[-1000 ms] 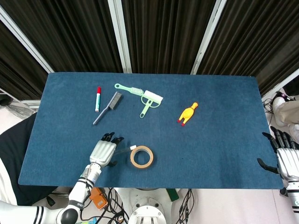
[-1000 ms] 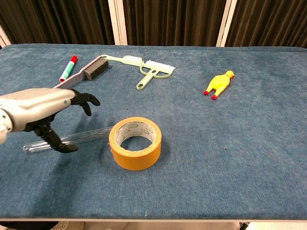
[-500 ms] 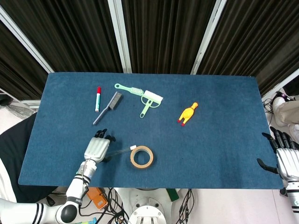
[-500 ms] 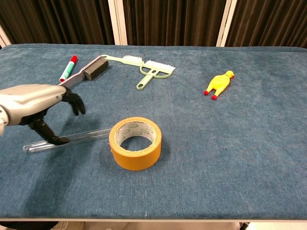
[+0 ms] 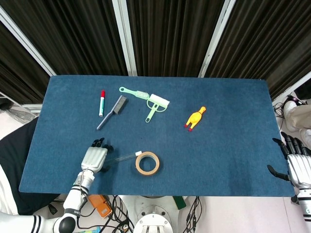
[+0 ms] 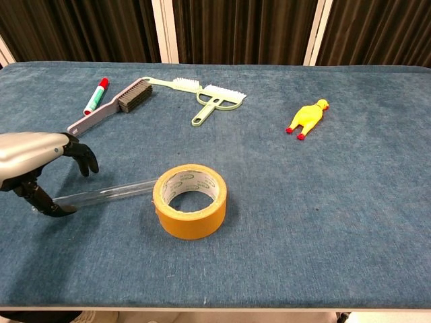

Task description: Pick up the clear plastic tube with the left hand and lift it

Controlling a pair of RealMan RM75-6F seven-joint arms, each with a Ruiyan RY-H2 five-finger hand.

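Clear plastic tube (image 6: 104,194) lies flat on the blue bench (image 5: 233,145), near the front edge on the left side, one end touching or just beside the yellow tape roll (image 6: 190,200), the other end running out to the left under the left hand (image 6: 37,161).

Left hand sits over the tube's far left end, palm down. Fingers (image 6: 86,159) curl downward on the far side of the tube, thumb (image 6: 40,199) reaches down on the near side, so the tube end lies between them. Fingers are apart, moderately wide; thumb tip looks to be at or on the bench just beside the tube, but contact with the tube itself can't be told. Tube is not lifted, still flat on the bench. In the head view the left hand (image 5: 94,158) covers the tube's left end, with the tube (image 5: 124,156) sticking out to the right toward the tape roll (image 5: 147,163).

Right hand (image 5: 297,165) hangs off the bench's right edge, fingers spread, holding nothing.

Elsewhere on the bench: red-capped marker (image 6: 95,96), grey brush (image 6: 111,108), green brush (image 6: 176,82), green dustpan (image 6: 214,99), yellow rubber chicken (image 6: 306,118), all well apart from the tube.
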